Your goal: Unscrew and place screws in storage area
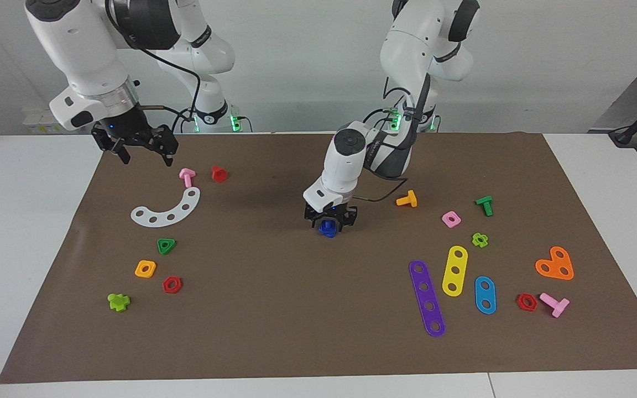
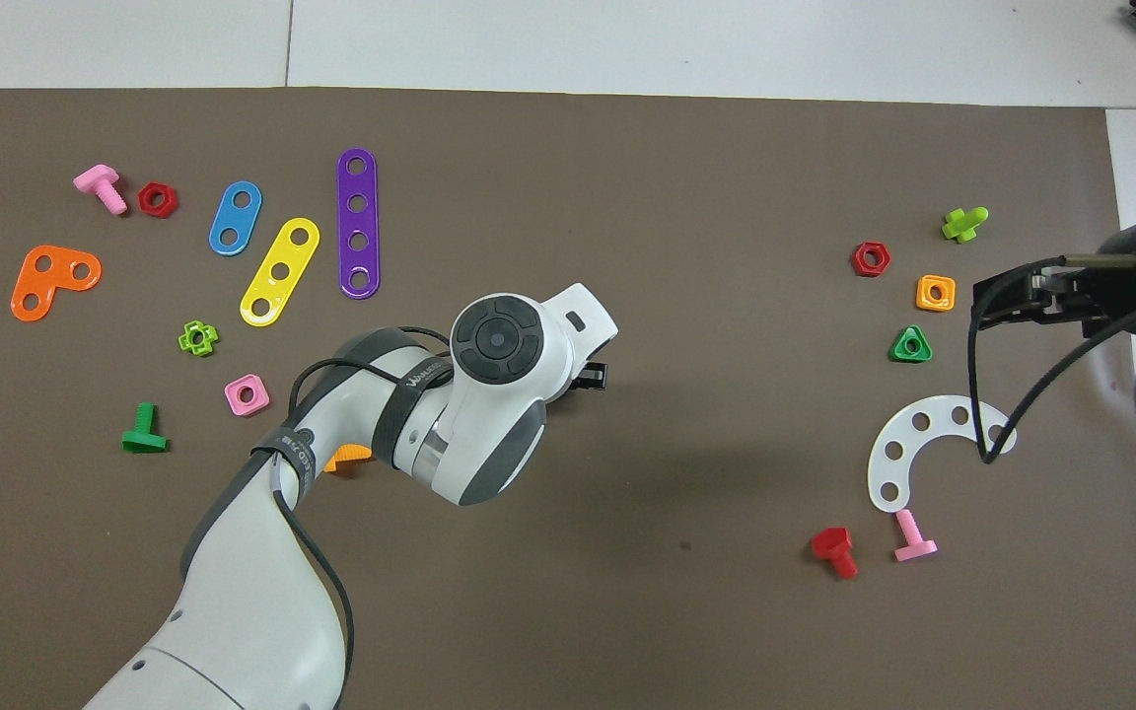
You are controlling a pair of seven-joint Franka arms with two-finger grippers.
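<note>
My left gripper (image 1: pixel 329 221) is low over the middle of the brown mat (image 1: pixel 274 309) and is open around a small dark-blue screw (image 1: pixel 328 229), which sits between its fingertips just above or on the mat. In the overhead view the left arm's wrist (image 2: pixel 499 340) hides the screw and the fingers. My right gripper (image 1: pixel 147 157) hangs open and empty in the air over the mat's corner at the right arm's end. It also shows in the overhead view (image 2: pixel 984 304).
At the right arm's end lie a white curved strip (image 1: pixel 166 209), red screw (image 1: pixel 219 173), green triangular nut (image 1: pixel 166 246), orange nut (image 1: pixel 145 268), red nut (image 1: pixel 172 284) and lime screw (image 1: pixel 119 302). At the left arm's end lie coloured strips (image 1: pixel 427 298), nuts and screws (image 1: pixel 407 199).
</note>
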